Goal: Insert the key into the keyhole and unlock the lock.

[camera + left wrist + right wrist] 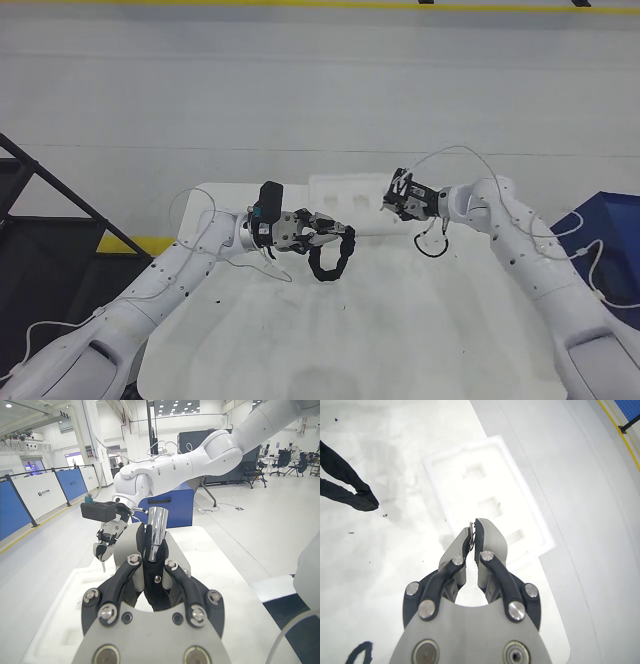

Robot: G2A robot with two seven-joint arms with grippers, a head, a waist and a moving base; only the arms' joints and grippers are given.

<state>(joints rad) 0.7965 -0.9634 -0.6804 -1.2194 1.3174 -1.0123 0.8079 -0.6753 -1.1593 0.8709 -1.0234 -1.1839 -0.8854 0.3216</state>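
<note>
Lock (156,535) barrel mirror-glossy chrome metal, mid frame, its cable (330,262) black matt w/ cloth-like sleeve, key (103,568) small dull metal, tray (495,500) white matt foam, table (400,340) smooth white, grey smudges, right gripper (472,527) pads (478,542) black ribbed rubber.

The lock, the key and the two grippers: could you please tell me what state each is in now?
lock: held off the table, no key in it.
key: pinched, apart from the lock.
left gripper: shut on the lock.
right gripper: shut on the key.
</note>
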